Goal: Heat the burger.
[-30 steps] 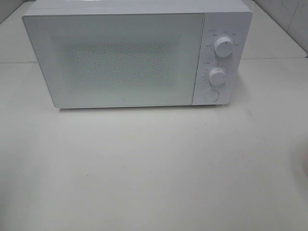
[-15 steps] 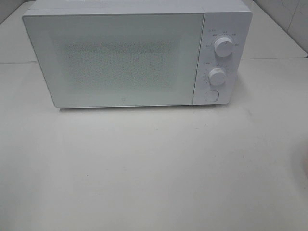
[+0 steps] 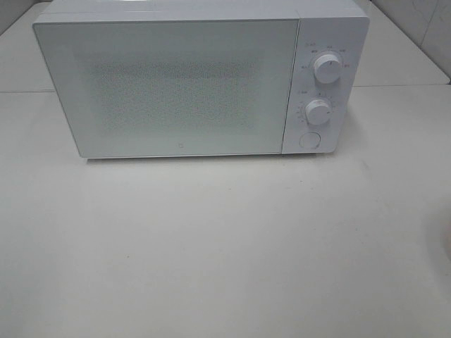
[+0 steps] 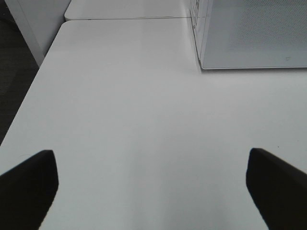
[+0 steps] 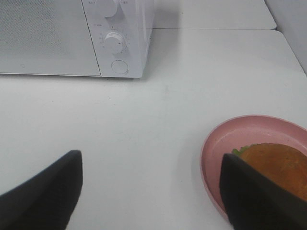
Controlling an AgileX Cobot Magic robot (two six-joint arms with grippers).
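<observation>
Right wrist view: right gripper (image 5: 151, 191) spread wide, nothing between jaws, hovering over table (image 5: 158, 120) in front of white microwave (image 5: 72, 38). Burger (image 5: 280, 167) sits on pink plate (image 5: 225, 139), near microwave's dial side; one dark finger (image 5: 254, 201) overlaps plate rim in picture, contact unclear. Left gripper (image 4: 151, 187) fully open, empty, near microwave's door-side corner. Microwave door shut.

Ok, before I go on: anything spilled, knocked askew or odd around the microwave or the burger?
Nothing stands out. The microwave sits square on the table with its door shut and no visible damage. The burger rests on its pink plate, partly hidden by a right finger. No spills show.
</observation>
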